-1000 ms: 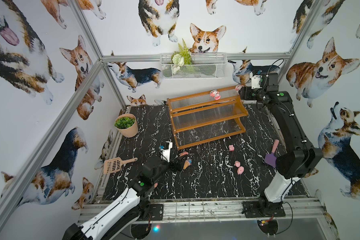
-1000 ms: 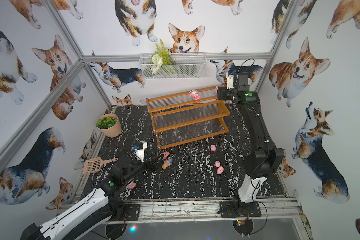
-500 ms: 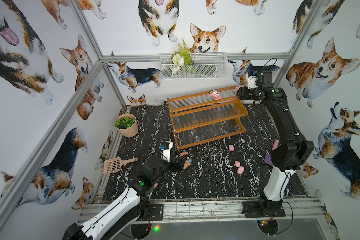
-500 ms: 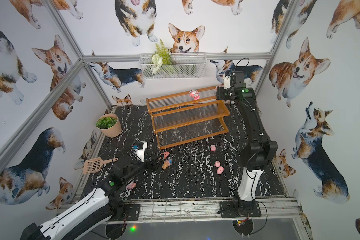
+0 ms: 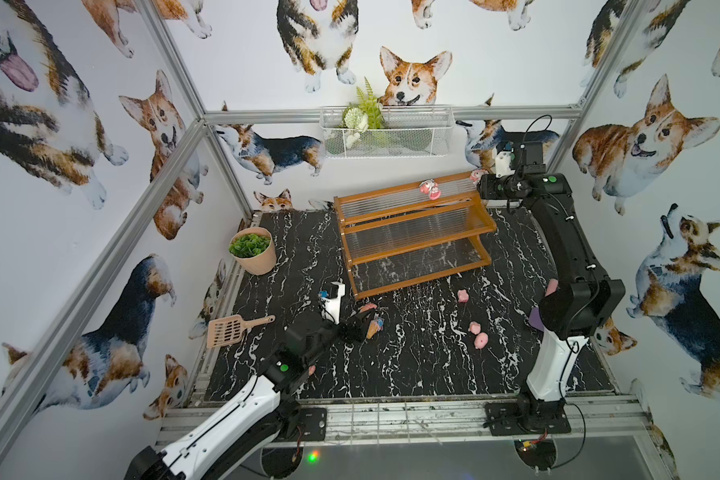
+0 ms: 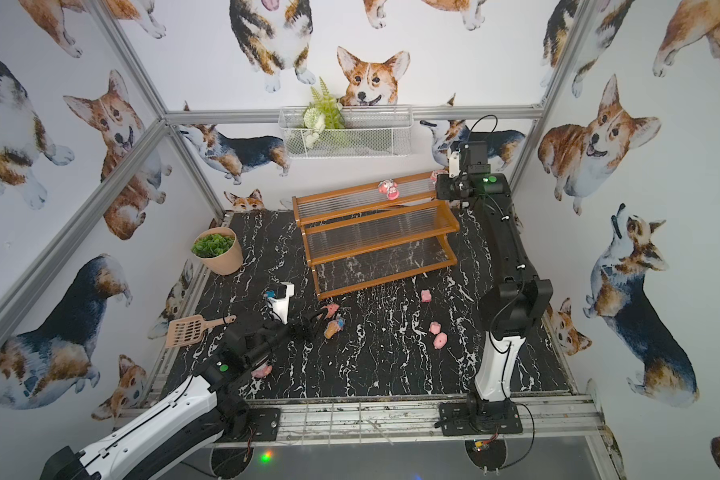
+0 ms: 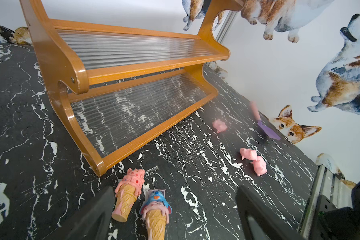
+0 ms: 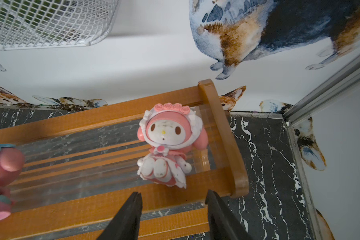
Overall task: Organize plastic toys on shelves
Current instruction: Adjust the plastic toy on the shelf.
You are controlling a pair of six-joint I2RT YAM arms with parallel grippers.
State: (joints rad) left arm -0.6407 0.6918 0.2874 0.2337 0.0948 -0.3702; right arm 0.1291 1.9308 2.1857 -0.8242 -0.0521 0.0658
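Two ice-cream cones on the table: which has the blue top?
The cone lying farther from the shelves; the other cone, nearer the frame's corner, is topped pink.

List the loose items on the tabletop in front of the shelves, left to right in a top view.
beige scoop → pink toy half under the left arm → ice-cream cones → lone pink pig → pair of pink pigs → purple scoop, partly behind the right arm

Top views: a stereo pair, high above the near edge, looking down over the whole marble table (image 5: 412, 365) to the back wall (image 5: 246, 62).
Left wrist: low and near, facing the stepped rack (image 7: 133, 69); one side hazy, perhaps smeared.
Right wrist: close above the rack's top tier.
Shared: the rack.
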